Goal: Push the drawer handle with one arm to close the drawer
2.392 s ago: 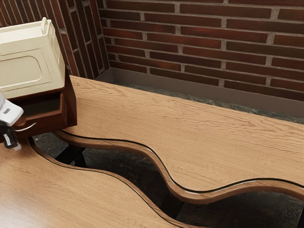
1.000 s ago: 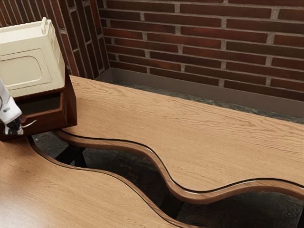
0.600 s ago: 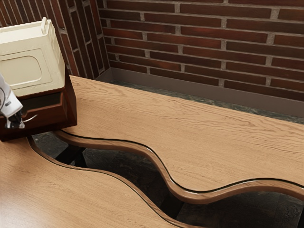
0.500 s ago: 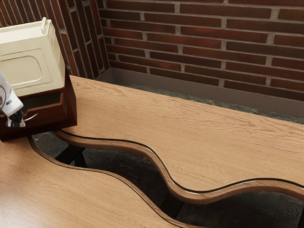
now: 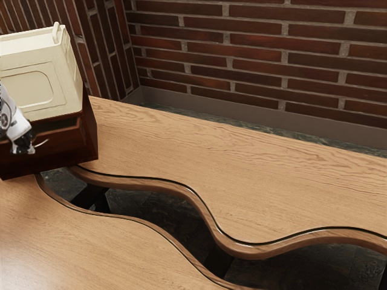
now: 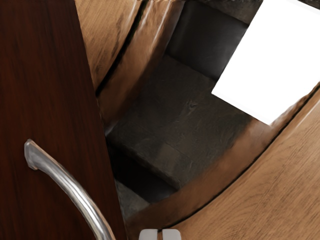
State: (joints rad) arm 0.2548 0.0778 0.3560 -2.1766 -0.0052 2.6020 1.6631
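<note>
Push stage for slightly open wooden drawer, with end effector clenched empty by curved metal handle, at the exterior view's left; next, press inward until flush.

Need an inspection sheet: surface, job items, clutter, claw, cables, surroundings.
Surface: light wood-grain table, wavy-edged, in two sections with a dark opening between.
Job items: reddish-brown wooden drawer slightly open in its matching cabinet; curved silver metal handle on its front.
Clutter: cream box with raised side panel, atop the cabinet.
Claw: black claw on white arm, at the handle; contact unclear.
Cables: nothing seen.
Surroundings: red-brown brick walls; plain white panel, unidentified.
</note>
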